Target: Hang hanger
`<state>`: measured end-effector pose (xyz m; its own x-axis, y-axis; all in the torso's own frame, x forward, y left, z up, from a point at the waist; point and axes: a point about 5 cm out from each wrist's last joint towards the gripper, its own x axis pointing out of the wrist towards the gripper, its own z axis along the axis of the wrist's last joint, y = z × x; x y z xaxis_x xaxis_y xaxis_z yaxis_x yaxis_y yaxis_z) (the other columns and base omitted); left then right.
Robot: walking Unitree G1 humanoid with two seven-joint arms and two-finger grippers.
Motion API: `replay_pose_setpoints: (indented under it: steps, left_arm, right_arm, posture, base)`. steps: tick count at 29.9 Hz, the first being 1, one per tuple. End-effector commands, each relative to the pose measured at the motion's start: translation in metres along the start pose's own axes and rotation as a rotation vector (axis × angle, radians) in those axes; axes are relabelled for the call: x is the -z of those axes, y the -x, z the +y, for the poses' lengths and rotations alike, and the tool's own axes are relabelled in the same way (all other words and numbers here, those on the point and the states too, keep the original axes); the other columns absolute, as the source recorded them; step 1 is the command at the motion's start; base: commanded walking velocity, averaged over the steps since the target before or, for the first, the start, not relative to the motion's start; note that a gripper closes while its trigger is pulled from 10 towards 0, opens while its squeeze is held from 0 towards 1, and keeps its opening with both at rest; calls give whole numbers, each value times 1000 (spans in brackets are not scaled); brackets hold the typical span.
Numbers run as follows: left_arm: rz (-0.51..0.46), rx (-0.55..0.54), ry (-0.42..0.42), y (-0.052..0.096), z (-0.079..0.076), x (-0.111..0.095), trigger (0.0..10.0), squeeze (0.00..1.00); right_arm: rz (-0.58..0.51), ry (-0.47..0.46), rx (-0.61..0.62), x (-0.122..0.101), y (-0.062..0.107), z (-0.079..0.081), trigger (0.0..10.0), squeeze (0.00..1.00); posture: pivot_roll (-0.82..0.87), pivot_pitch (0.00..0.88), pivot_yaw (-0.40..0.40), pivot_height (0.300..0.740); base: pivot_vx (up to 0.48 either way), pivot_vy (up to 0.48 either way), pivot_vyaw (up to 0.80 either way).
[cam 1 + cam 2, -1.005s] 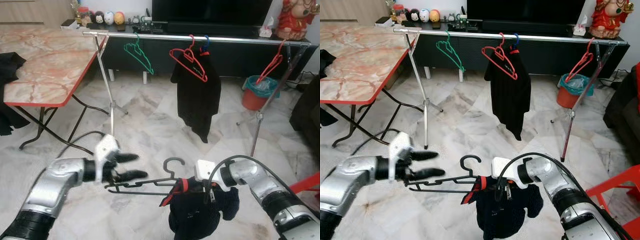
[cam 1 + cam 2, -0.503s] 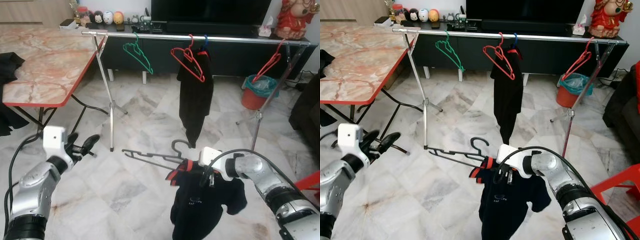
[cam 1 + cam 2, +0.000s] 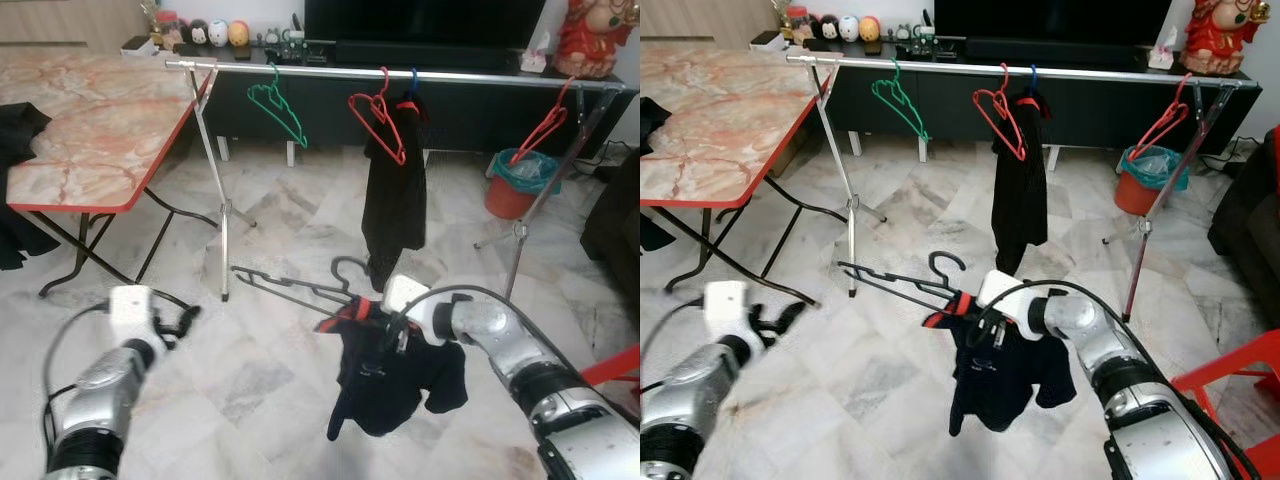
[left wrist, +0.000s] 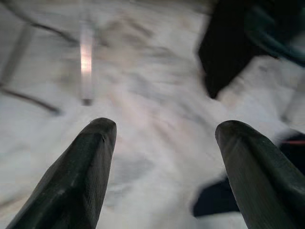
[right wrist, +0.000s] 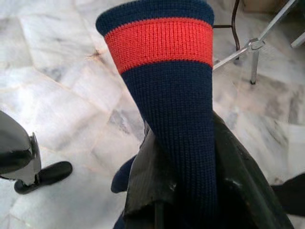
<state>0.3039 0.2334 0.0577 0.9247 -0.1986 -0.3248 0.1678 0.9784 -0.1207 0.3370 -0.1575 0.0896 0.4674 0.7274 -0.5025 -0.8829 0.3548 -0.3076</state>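
My right gripper [image 3: 388, 322] is shut on a black hanger [image 3: 295, 291] at the collar of the dark garment [image 3: 392, 375] draped on it. The hanger is held tilted above the floor, hook [image 3: 945, 262] upward, short of the rack. In the right wrist view the navy collar with a red band [image 5: 161, 44] rises from between the fingers [image 5: 150, 183]. The silver rack rail [image 3: 450, 77] runs across the back. My left gripper [image 3: 176, 321] hangs low at the left, open, its two fingertips [image 4: 99, 137] wide apart over the marble floor.
On the rail hang a green hanger [image 3: 279, 106], a red hanger [image 3: 379, 118], a black garment [image 3: 393, 195] and another red hanger [image 3: 541, 126]. A marble table [image 3: 90, 135] stands at the left. A red bin [image 3: 514, 186] and a red chair [image 3: 616, 364] are at the right.
My right gripper has lifted the hanger and garment higher and a little left, toward the rack. My left arm has moved away from the hanger and dropped low at the left.
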Motion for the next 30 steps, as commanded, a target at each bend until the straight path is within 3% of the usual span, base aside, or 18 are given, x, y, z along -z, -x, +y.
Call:
replay_pose_setpoints:
  steps: [1, 3, 8, 14, 18, 30]
  left_arm:
    - [11, 88, -52, -1, -9, -2, 10000, 0]
    - [32, 308, -119, -2, -32, -1, 10000, 0]
    - [21, 446, -174, -1, -50, -6, 10000, 0]
    - [4, 522, -192, 1, -60, -10, 10000, 0]
    - [-7, 605, -219, 3, -72, -12, 10000, 0]
    - [-43, 628, -233, 2, -84, -16, 10000, 0]
  right_arm:
    - [-75, 25, 4, -16, 3, -9, 10000, 0]
    - [-108, 43, -32, -24, 5, -12, 10000, 0]
    - [-123, 65, -89, -30, 11, -16, 10000, 0]
    - [-194, 50, -89, -43, 12, -21, 10000, 0]
    - [-276, 70, -155, -59, 12, -19, 10000, 0]
    - [-332, 65, -188, -71, 16, -22, 10000, 0]
  posture:
    - [98, 0, 10, 740]
    - [94, 0, 12, 740]
    - [94, 0, 12, 740]
    - [91, 0, 12, 740]
    - [90, 0, 12, 740]
    - [94, 0, 5, 740]
  base:
    - [0, 0, 0]
    - [0, 0, 0]
    - [0, 0, 0]
    - [0, 0, 0]
    - [0, 0, 0]
    - [0, 0, 0]
